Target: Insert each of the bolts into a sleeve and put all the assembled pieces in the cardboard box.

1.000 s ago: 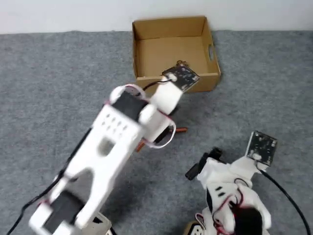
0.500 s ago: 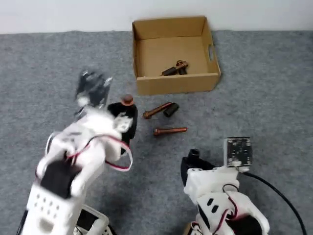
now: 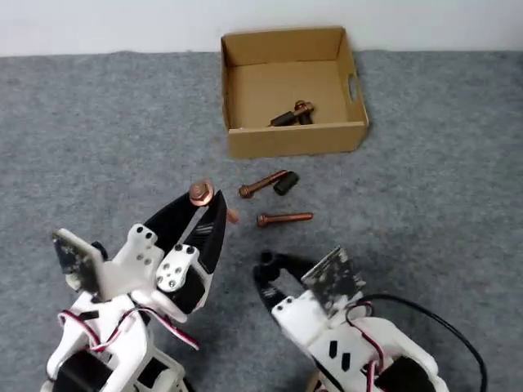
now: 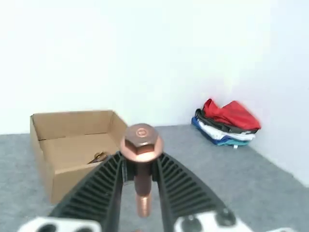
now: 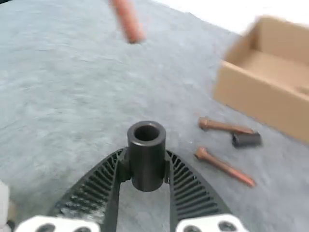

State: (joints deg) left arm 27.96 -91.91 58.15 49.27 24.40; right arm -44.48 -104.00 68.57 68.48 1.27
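My left gripper is shut on a copper bolt, held head-up between the black fingers. To its right, my right gripper is shut on a black sleeve with its bore facing up. The held bolt's threaded tip hangs beyond and apart from the sleeve. The cardboard box stands at the back with two assembled pieces inside. In front of the box lie two loose bolts and a loose black sleeve.
Grey carpet covers the table, with open floor to the left and right of the box. A white wall runs behind the box. A pile of folded clothes lies far off by the wall.
The left arm drew back from over the box toward the front left, now holding a bolt upright. The right gripper swung left toward it with the sleeve.
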